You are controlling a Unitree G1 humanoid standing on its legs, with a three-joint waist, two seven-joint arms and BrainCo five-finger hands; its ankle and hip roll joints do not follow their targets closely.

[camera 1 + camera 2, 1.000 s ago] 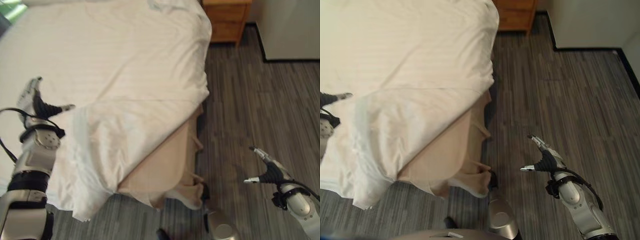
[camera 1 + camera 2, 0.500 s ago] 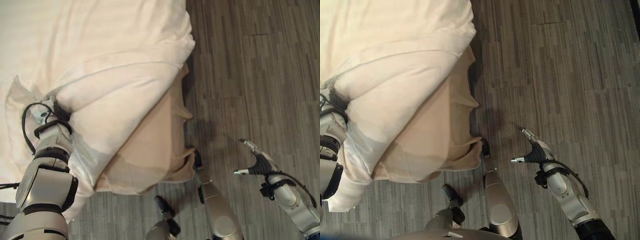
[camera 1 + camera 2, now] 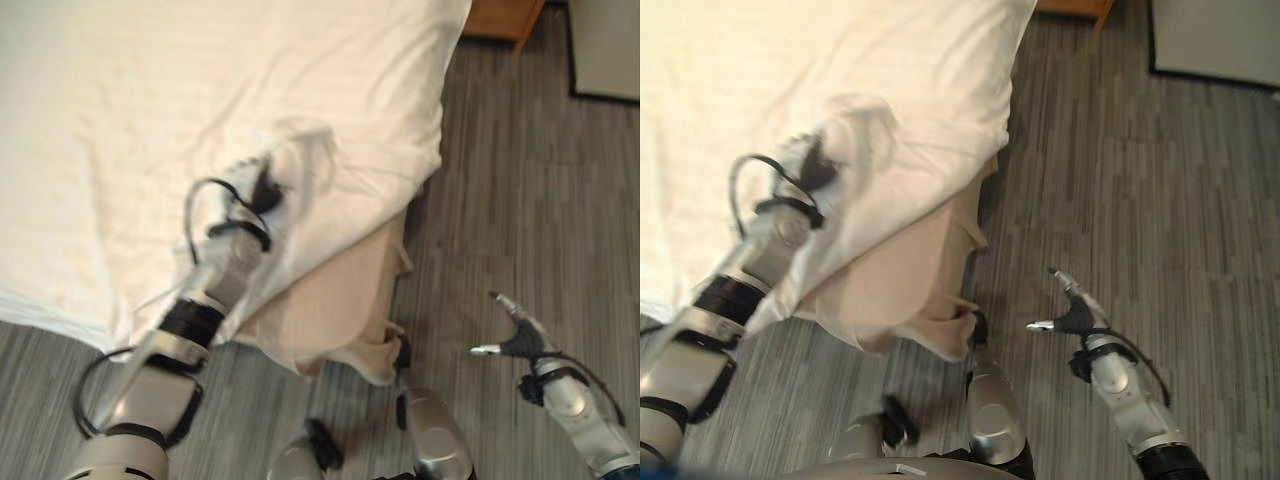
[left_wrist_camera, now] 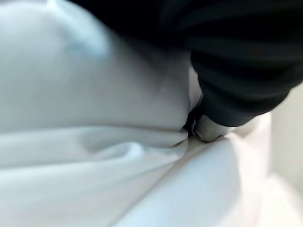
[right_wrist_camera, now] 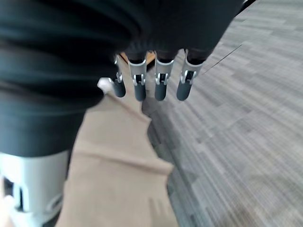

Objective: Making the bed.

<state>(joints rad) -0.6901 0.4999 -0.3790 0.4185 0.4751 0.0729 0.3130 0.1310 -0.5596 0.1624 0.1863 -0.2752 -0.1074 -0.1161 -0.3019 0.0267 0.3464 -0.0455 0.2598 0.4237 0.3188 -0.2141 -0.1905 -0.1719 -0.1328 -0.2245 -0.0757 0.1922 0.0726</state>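
Note:
A white duvet [image 3: 150,90] covers the bed, and a beige bed skirt [image 3: 335,305] shows at the bed's near right corner. My left hand [image 3: 258,190] lies on the duvet near that corner, with a raised bunch of white cloth [image 3: 300,150] right beside it. In the left wrist view a fingertip [image 4: 208,130] presses into a fold of the duvet [image 4: 94,142], so the hand is shut on the cloth. My right hand [image 3: 515,335] hangs open over the floor to the right of the bed, its fingers [image 5: 156,82] straight and holding nothing.
A wooden nightstand [image 3: 505,18] stands beyond the bed's far right corner, with a white cabinet or wall panel [image 3: 605,45] to its right. Grey plank floor [image 3: 520,200] runs along the bed's right side and near end.
The camera has shifted. My left hand has travelled down and rightward over the bed, carrying the duvet corner that hung off the near edge. The right hand has stayed over the floor.

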